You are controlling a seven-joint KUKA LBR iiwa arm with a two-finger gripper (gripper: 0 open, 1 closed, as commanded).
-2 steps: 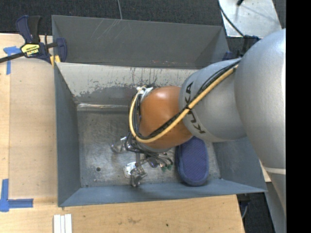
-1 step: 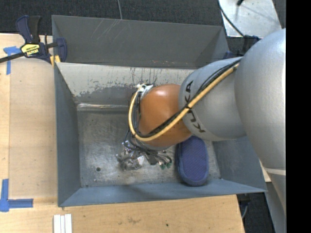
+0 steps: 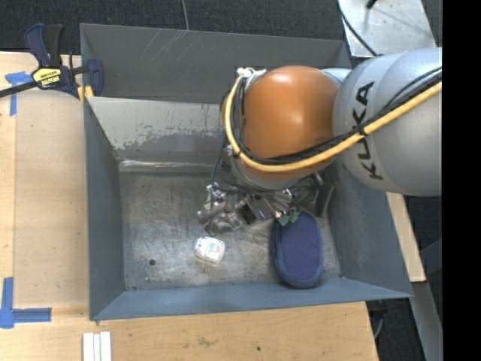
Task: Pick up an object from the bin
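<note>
My gripper [image 3: 219,210] reaches down under the orange wrist cover to the middle of the bin floor; its metal tip hangs just above and behind a small white crumpled object [image 3: 210,250] with coloured marks. A dark blue oval pouch-like thing [image 3: 297,252] lies to the right, against the bin's front right slope. A dark object [image 3: 325,198] leans at the right wall, partly hidden by the arm.
The orange cover and the grey arm hide the bin's back right part. The left half of the bin floor is bare scuffed metal.
</note>
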